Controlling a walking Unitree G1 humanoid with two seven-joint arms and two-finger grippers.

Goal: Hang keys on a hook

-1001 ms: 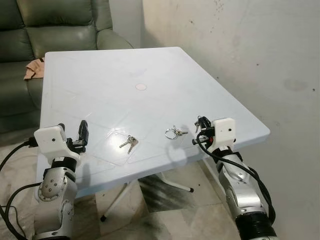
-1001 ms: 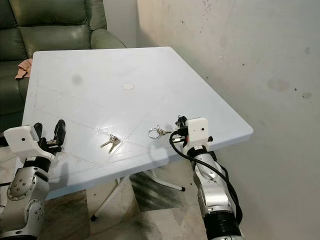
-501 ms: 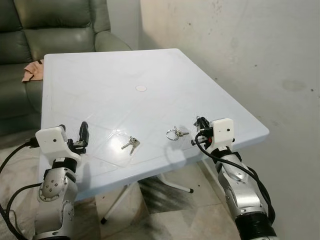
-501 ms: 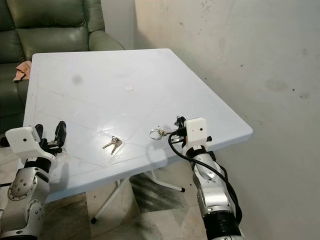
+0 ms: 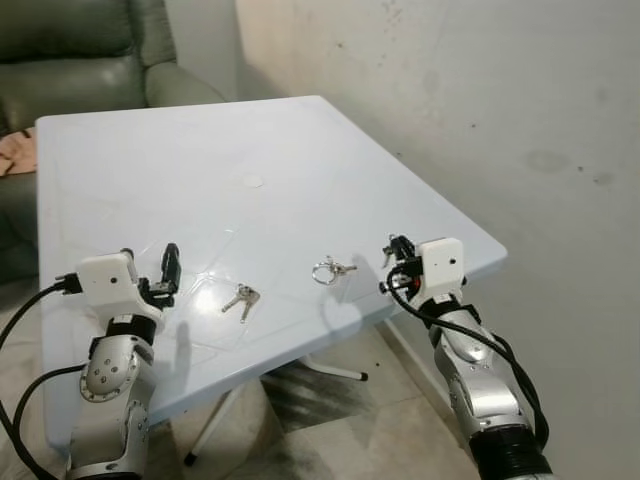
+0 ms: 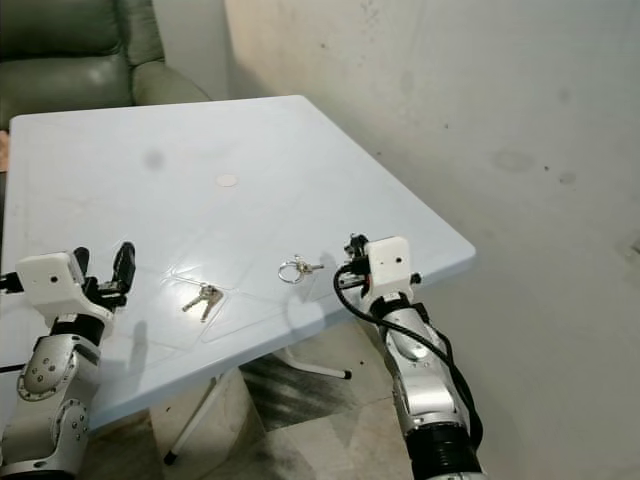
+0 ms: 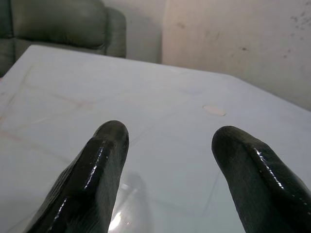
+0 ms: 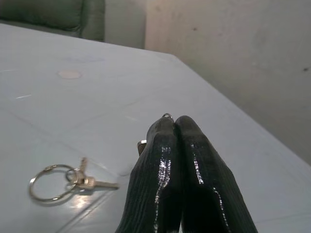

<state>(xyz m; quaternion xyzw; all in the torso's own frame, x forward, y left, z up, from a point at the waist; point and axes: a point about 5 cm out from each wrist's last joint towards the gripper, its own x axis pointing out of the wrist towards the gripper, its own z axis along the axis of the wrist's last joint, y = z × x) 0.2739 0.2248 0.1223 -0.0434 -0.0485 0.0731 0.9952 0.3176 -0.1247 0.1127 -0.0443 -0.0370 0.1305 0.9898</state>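
**Camera swings right; keys lying where they were on the table**

Since the earlier frames, the head camera is showing the whole scene shifted leftward, with less of the green sofa (image 5: 90, 45) in view and more of the stained wall (image 5: 520, 120). Relative to the table, the keys are keeping their places, but both arms are moving right.

From the left eye view, a white table (image 5: 200, 150) is standing before the robot. A key ring with a small key (image 5: 327, 269) is lying near the table's right front edge, just beside the right gripper (image 5: 397, 248). A second bunch of keys (image 5: 240, 298) is lying further left, between the two arms. The left gripper (image 5: 160, 268) is hovering over the front left part of the table.

From the left wrist view, the left gripper's two black fingers (image 7: 97, 174) are standing wide apart, with nothing between them.

From the right wrist view, the right gripper's fingers (image 8: 194, 170) are pressed together. A small metal loop (image 8: 167, 116) is peeking out at their tips; whether they are pinching it is unclear. The key ring is lying on the table beside them, not touching.
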